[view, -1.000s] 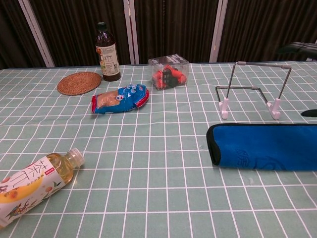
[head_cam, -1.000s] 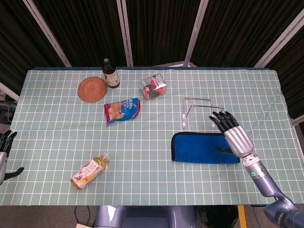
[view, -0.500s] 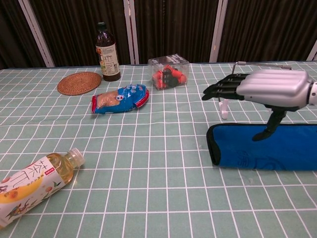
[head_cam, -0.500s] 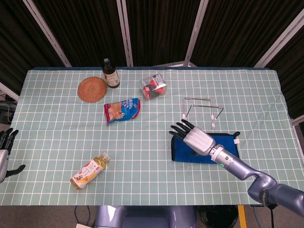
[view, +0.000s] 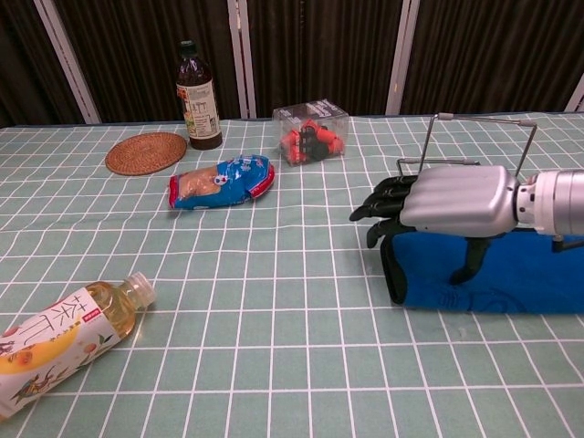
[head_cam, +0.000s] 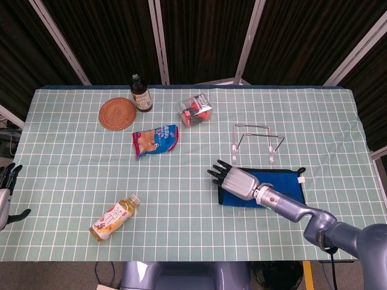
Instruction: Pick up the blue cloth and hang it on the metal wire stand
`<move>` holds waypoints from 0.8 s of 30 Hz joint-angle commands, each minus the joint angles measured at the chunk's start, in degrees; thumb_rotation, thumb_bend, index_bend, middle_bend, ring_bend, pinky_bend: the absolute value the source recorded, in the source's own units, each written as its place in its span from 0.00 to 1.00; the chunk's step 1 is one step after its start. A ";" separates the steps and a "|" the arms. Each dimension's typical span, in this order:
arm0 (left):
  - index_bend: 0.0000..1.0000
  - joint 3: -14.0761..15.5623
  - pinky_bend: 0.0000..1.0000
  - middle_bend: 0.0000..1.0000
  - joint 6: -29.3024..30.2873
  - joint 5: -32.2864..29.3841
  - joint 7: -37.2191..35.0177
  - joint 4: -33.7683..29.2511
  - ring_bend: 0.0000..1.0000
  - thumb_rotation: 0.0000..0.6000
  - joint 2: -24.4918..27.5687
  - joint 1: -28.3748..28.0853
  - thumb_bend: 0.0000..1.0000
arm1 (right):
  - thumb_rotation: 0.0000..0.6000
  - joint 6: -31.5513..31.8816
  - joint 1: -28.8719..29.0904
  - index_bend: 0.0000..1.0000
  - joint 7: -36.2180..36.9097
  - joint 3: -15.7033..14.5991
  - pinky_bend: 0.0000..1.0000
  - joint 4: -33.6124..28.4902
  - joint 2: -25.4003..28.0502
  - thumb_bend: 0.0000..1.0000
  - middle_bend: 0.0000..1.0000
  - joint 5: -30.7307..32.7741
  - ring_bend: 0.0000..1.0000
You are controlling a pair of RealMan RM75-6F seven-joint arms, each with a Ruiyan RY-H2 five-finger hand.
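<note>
A folded blue cloth (head_cam: pixel 284 184) (view: pixel 520 278) with a dark edge lies flat on the table at the right. My right hand (head_cam: pixel 232 179) (view: pixel 438 203) hovers over the cloth's left end, palm down, fingers spread toward the left and thumb hanging down near the cloth; it holds nothing. Just behind the cloth stands the metal wire stand (head_cam: pixel 257 138) (view: pixel 479 119) on white feet, bare. My left hand (head_cam: pixel 7 188) hangs off the table's left edge, with nothing in it that I can see.
A tea bottle (head_cam: pixel 113 217) (view: pixel 59 342) lies at the front left. A blue snack packet (head_cam: pixel 156 139) (view: pixel 222 181), a clear box of red items (head_cam: pixel 195 110) (view: pixel 311 130), a dark bottle (head_cam: pixel 141 94) (view: pixel 198 96) and a woven coaster (head_cam: pixel 117 113) (view: pixel 146 151) sit further back.
My right hand has swept left across the blue cloth, from its right end to its left end, and dropped lower over it. The cloth has not moved.
</note>
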 commanded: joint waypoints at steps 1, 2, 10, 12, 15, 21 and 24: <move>0.00 -0.01 0.00 0.00 -0.11 -0.09 0.18 0.04 0.00 1.00 -0.14 -0.11 0.00 | 1.00 -0.21 0.68 0.23 -0.12 -0.34 0.00 1.02 -1.01 0.00 0.00 0.05 0.00; 0.00 -0.01 0.00 0.00 -0.24 -0.20 0.25 0.10 0.00 1.00 -0.19 -0.17 0.00 | 1.00 -0.20 0.90 0.25 -0.11 -0.44 0.00 1.39 -1.40 0.00 0.00 0.11 0.00; 0.00 -0.08 0.00 0.00 -0.85 -0.73 0.38 0.50 0.00 1.00 -0.44 -0.49 0.00 | 1.00 0.65 1.55 0.30 0.87 -1.43 0.00 2.95 -2.32 0.05 0.00 0.57 0.00; 0.00 -0.07 0.00 0.00 -0.99 -0.82 0.49 0.50 0.00 1.00 -0.49 -0.57 0.00 | 1.00 0.85 1.66 0.30 0.95 -1.59 0.00 3.38 -2.57 0.06 0.00 0.69 0.00; 0.00 -0.04 0.00 0.00 -1.04 -0.81 0.56 0.50 0.00 1.00 -0.54 -0.63 0.00 | 1.00 1.06 1.91 0.30 1.06 -1.89 0.00 3.84 -3.00 0.06 0.00 0.81 0.00; 0.00 0.00 0.00 0.00 -1.09 -0.87 0.62 0.51 0.00 1.00 -0.61 -0.70 0.00 | 1.00 0.57 2.39 0.32 0.80 -2.61 0.00 4.22 -3.52 0.07 0.00 1.21 0.00; 0.00 -0.01 0.00 0.00 -1.14 -0.96 0.54 0.54 0.00 1.00 -0.61 -0.74 0.00 | 1.00 0.65 2.37 0.33 0.92 -2.95 0.00 4.42 -3.73 0.08 0.00 1.48 0.00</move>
